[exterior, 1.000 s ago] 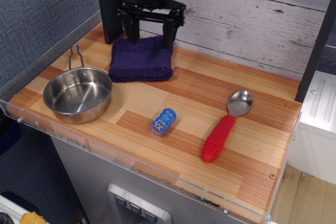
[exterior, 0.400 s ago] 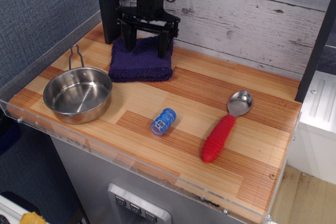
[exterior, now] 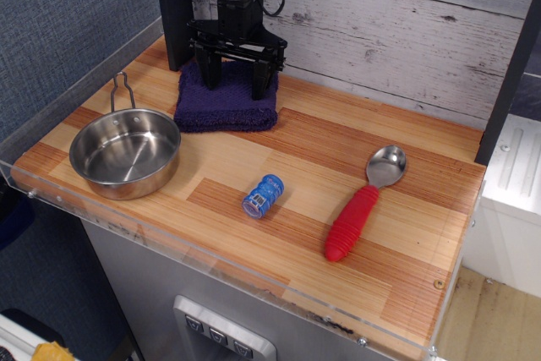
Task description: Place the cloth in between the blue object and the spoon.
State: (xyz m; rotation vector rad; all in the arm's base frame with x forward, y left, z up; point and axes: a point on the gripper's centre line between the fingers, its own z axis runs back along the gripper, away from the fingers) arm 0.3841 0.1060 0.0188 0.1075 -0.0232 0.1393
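Cloth [exterior: 226, 99] rear-left, blue object [exterior: 263, 196] front-center, spoon [exterior: 363, 205] right.

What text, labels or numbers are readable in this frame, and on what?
Nothing is legible.
Blue object: it has a pale printed label, but the print is too small and blurred to read.
Cloth, spoon, steel pan, gripper: no visible markings.
Panel buttons below the counter: marks, if any, too small to tell.
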